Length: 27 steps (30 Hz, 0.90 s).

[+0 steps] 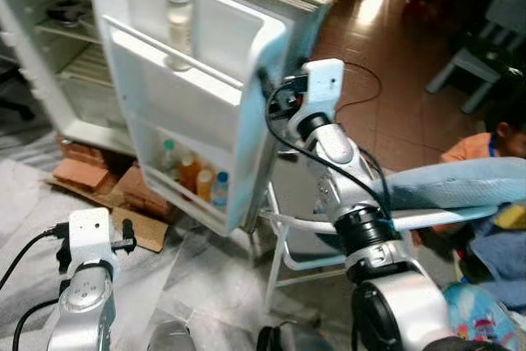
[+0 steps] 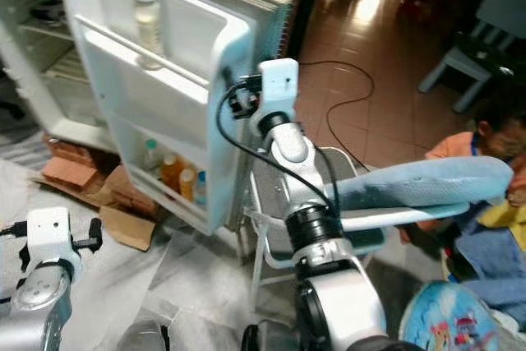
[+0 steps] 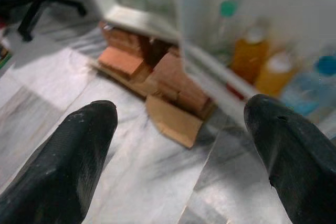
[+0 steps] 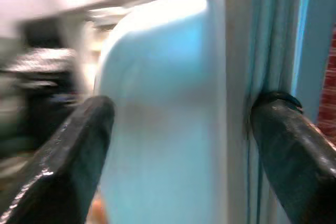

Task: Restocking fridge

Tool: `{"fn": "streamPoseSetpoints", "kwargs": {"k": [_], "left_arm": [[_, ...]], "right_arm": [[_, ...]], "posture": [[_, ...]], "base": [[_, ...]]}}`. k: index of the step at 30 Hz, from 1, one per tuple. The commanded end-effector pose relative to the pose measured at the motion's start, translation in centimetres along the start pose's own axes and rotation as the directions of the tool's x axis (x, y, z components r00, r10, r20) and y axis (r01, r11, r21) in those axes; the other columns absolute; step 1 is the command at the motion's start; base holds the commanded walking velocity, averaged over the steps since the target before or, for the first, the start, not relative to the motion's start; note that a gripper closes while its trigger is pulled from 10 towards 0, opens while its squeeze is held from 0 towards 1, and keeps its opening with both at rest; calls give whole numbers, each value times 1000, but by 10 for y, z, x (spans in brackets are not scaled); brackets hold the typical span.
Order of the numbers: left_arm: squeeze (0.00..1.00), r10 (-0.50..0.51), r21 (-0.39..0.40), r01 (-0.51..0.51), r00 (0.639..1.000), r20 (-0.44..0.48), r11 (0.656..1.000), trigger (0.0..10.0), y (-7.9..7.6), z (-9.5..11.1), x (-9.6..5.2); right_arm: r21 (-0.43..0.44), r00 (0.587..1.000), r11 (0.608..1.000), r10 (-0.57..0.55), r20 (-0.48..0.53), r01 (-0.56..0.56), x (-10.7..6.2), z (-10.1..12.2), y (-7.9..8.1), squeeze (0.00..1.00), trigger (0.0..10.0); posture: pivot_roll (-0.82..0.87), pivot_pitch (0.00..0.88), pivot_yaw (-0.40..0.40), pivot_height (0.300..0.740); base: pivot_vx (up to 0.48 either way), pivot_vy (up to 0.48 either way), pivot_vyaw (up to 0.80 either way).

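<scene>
The white fridge door (image 1: 197, 80) stands open, its inner side facing me. A pale bottle (image 1: 178, 18) stands on its upper shelf, and several bottles (image 1: 197, 178), orange and blue-capped among them, sit in its lower shelf. My right arm is raised to the door's free edge. In the right wrist view the right gripper (image 4: 178, 145) is open with the door edge (image 4: 210, 103) between its fingers; one finger (image 4: 283, 140) touches the seal. My left gripper (image 3: 181, 150) is open and low, pointing at the floor near the door's lower bottles (image 3: 262, 61).
The fridge cabinet (image 1: 74, 47) with wire shelves stands at far left. Bricks (image 1: 82, 170) and cardboard (image 1: 144, 228) lie under it. A white folding stool (image 1: 296, 236) stands beside the door. A person in orange (image 1: 485, 141) sits at right, with a blue cushion (image 1: 460, 187) and a cable (image 1: 362, 88) nearby.
</scene>
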<state>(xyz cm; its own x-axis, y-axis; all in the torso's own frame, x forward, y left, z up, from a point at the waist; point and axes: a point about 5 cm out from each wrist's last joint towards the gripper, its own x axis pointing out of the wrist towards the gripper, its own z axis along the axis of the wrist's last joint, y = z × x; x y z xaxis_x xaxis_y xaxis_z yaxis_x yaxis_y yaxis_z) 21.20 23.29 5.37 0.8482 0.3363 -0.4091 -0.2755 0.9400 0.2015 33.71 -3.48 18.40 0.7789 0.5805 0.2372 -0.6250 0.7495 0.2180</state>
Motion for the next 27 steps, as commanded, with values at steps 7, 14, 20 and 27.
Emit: {"fn": "streamPoseSetpoints", "kwargs": {"k": [7,14,20,27], "left_arm": [[0,10,6,-10,1000,-12,1000,10000,4,-2,2],[0,51,-17,-53,993,-103,998,10000,14,-21,-1],[0,72,-37,-79,984,-161,996,10000,22,-32,-4],[0,78,-33,-85,979,-190,996,10000,24,-39,-6]], "right_arm": [[235,853,829,522,-4,-507,-37,17,49,0,10000],[151,784,843,537,-310,-517,-87,-12,9,0,10000],[64,637,824,482,-601,-563,-127,-30,-30,0,10000],[-321,780,901,29,-625,-291,-97,-34,-79,0,10000]], "posture": [[189,82,-125,740],[184,84,-123,740],[186,84,-122,740],[196,91,-128,740]], "base": [[0,0,0],[0,0,0],[0,0,0],[0,0,0]]}}
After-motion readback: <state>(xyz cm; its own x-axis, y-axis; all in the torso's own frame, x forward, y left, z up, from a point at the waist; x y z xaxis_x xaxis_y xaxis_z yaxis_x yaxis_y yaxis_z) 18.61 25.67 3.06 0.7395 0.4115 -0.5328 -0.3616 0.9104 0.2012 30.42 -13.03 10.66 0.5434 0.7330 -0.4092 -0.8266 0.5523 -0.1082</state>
